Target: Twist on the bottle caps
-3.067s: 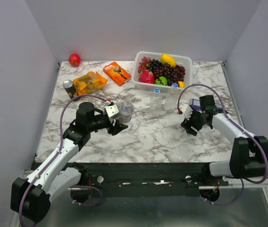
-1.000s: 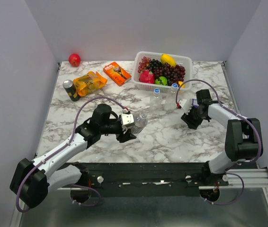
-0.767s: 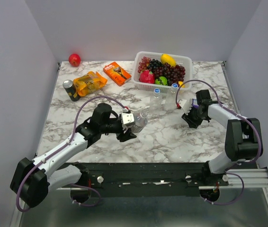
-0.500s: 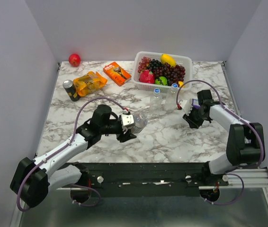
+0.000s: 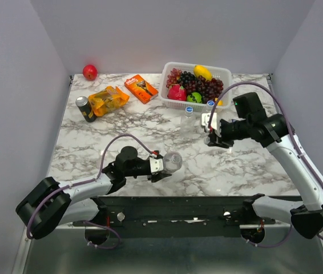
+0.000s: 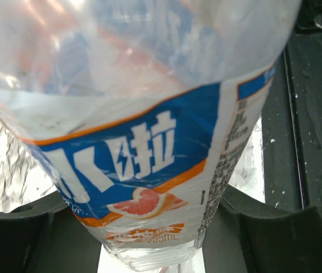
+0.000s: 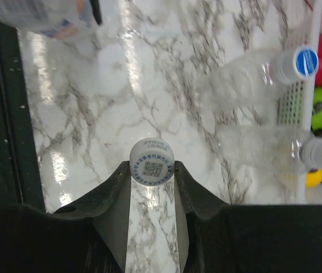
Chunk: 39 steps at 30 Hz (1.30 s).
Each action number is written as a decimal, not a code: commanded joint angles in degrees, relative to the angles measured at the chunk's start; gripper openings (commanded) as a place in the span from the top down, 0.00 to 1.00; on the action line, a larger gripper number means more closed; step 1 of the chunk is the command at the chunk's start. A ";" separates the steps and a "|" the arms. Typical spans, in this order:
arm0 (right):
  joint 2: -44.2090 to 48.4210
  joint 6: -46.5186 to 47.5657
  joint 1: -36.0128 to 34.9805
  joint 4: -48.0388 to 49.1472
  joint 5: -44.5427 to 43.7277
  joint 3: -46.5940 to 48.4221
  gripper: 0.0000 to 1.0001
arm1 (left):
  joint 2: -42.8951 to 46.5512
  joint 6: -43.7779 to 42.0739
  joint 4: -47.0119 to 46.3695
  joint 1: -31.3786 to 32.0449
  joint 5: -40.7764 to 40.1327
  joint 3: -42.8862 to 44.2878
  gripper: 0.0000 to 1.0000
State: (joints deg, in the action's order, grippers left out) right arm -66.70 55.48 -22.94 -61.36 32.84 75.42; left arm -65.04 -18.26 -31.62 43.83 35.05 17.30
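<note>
Food on the grey-veined marble desk (image 5: 150,123)
White plastic basket (image 5: 165,85) full of fruit; left of it an orange flat box (image 5: 141,88), orange crinkly bag (image 5: 108,99), dark metal can (image 5: 84,108), round red fruit (image 5: 89,72).

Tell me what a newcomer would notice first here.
The left gripper clamps a labelled bottle near the front edge of the table, and its blue and orange label fills the left wrist view. The right gripper pinches a whitish cap over the table, right of centre. At the far edge sits a bright fruit basket, with two blue-capped bottles just in front.
</note>
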 commanded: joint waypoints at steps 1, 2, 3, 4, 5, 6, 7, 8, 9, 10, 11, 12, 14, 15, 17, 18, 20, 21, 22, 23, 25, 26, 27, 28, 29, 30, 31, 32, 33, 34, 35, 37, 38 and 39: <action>-4.39 -5.12 -9.39 -4.55 0.30 7.63 0.66 | -1.76 -0.29 -12.42 1.17 -0.42 -0.95 1.00; -5.36 -5.64 -12.71 -4.73 -0.75 9.29 0.66 | -1.94 0.06 -12.33 1.17 -0.07 -0.95 1.00; -6.16 -5.74 -14.14 -5.08 -0.93 10.70 0.66 | -1.94 0.68 -12.07 1.17 0.19 -0.95 1.00; -7.03 -5.74 -15.37 -5.78 -0.94 13.06 0.66 | -1.85 1.03 -12.15 1.25 0.37 -1.30 1.00; -8.44 -5.91 -17.90 -6.05 -1.63 13.87 0.66 | -1.59 1.47 -12.33 1.17 0.29 -1.56 1.00; -8.97 -6.09 -19.06 -6.05 -2.33 14.31 0.66 | -1.24 1.82 -12.33 1.25 0.02 -1.92 1.00; -9.50 -6.00 -20.20 -6.66 -2.78 15.36 0.66 | -0.80 2.43 -11.72 1.25 0.19 -2.01 1.00; -10.11 -5.48 -22.39 -6.92 -3.48 15.63 0.66 | -0.45 2.79 -10.84 1.17 0.54 -1.92 1.00; -10.12 -5.47 -23.28 -6.84 -3.92 15.81 0.66 | -0.18 3.14 -9.18 1.17 0.64 -1.83 1.00; -10.03 -5.56 -24.34 -6.06 -4.53 15.73 0.66 | 0.26 3.67 -8.56 1.17 0.81 -1.83 1.00; -10.12 -5.91 -26.26 -5.53 -6.28 15.55 0.67 | 0.52 4.63 -7.94 1.17 1.59 -1.92 1.00; -10.21 -6.09 -26.98 -5.17 -6.73 15.55 0.67 | 0.70 5.16 -6.28 1.17 2.12 -1.92 1.00; -10.65 -6.53 -28.29 -4.99 -7.35 15.99 0.67 | 1.14 7.26 -5.13 1.17 2.65 -1.74 1.00; -11.17 -6.70 -28.48 -4.99 -7.53 16.60 0.67 | 1.40 7.88 -4.95 1.17 2.66 -1.92 1.00; -11.52 -7.84 -29.00 -4.73 -7.53 17.22 0.67 | 1.84 8.59 -4.68 1.17 2.92 -2.09 1.00; -11.70 -8.37 -29.00 -4.38 -7.35 17.92 0.67 | 1.84 8.42 -4.42 1.17 3.01 -2.09 1.00; -12.31 -9.25 -29.18 -4.38 -7.18 18.88 0.68 | 1.84 7.98 -3.98 1.17 3.27 -1.83 1.00; -12.58 -9.60 -29.27 -4.38 -7.09 19.50 0.68 | 1.58 7.80 -3.54 1.17 3.62 -1.66 1.00; -12.84 -9.69 -29.27 -4.55 -7.09 20.29 0.68 | 1.14 7.72 -3.28 1.17 4.41 -1.31 1.00; -13.02 -9.78 -29.27 -4.64 -7.26 20.64 0.69 | 0.88 7.89 -3.02 1.17 4.85 -1.04 1.00; -13.11 -9.78 -29.27 -5.08 -8.05 20.74 0.70 | 0.79 8.33 -3.10 1.17 4.85 -1.13 1.00; -12.85 -10.04 -29.27 -4.91 -9.36 20.47 0.70 | 0.96 8.50 -3.19 1.17 4.77 -1.30 1.00; -12.58 -10.13 -29.36 -4.91 -9.81 20.21 0.70 | 1.14 8.68 -3.45 1.17 4.51 -1.39 1.00; -12.32 -10.22 -29.36 -4.73 -10.33 19.77 0.70 | 1.40 9.03 -3.45 1.08 4.33 -1.57 1.00; -11.62 -10.83 -29.27 -4.47 -11.12 18.90 0.70 | 1.49 9.21 -3.37 1.17 4.07 -1.57 1.00; -11.35 -10.92 -29.36 -4.47 -11.31 18.63 0.70 | 1.75 9.30 -3.19 1.17 3.89 -1.65 1.00; -11.26 -10.84 -29.27 -4.73 -11.31 18.63 0.71 | 1.75 9.30 -3.01 1.17 3.89 -1.66 1.00; -11.09 -10.31 -29.36 -4.99 -10.61 19.15 0.71 | 1.58 8.69 -2.75 1.08 4.06 -1.57 1.00; -11.09 -10.13 -29.27 -5.26 -9.82 19.59 0.70 | 1.40 8.51 -2.31 1.17 4.06 -1.48 1.00; -11.35 -9.96 -29.36 -5.61 -9.29 20.11 0.70 | 1.32 8.24 -2.05 1.17 4.15 -1.22 1.00; -11.87 -9.78 -29.36 -6.13 -8.59 20.82 0.70 | 1.23 7.89 -1.87 1.08 4.33 -1.04 1.00; -13.71 -8.82 -29.62 -8.23 -8.23 22.84 0.70 | 1.23 7.45 -1.08 1.17 4.50 -0.43 1.00; -14.25 -7.51 -29.88 -8.85 -7.97 23.19 0.70 | 1.23 7.45 -0.73 1.17 4.50 -0.34 1.00; -14.51 -6.71 -30.32 -9.38 -7.62 23.46 0.70 | 1.23 7.28 -0.12 1.17 4.76 -0.16 1.00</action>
State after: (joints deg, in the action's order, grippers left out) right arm -79.66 46.39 -51.94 -67.26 23.64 95.81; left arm -63.96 -10.04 -33.41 44.75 38.17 15.94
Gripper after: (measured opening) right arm 0.387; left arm 0.640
